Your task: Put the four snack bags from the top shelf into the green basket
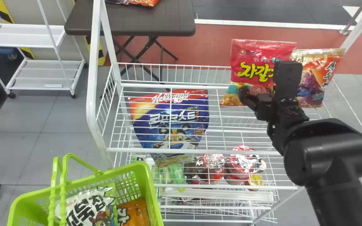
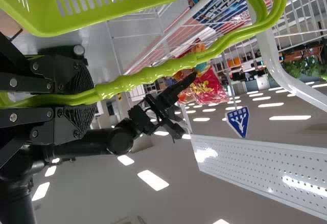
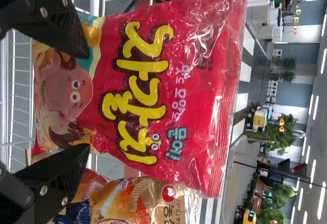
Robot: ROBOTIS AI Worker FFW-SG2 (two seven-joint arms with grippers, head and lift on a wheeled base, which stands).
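White bag and orange bag lie in the green basket, nearest me, so I count 2 of 4 done. My left gripper is closed on the handle. Farther out, my right gripper has its fingers wide apart at the lower part of the red bag, upright on the top shelf beside the gold bag.

I judge the step in hand to be picking the red bag: next I want a squeeze low on it, then a lift clear of its neighbour, which could get dragged along. That leaves 1 for afterwards.

Under it all is white wire that could snag a corner; a cereal bag shows through. Beyond are a dark table, a white cart and grey floor with a red band.
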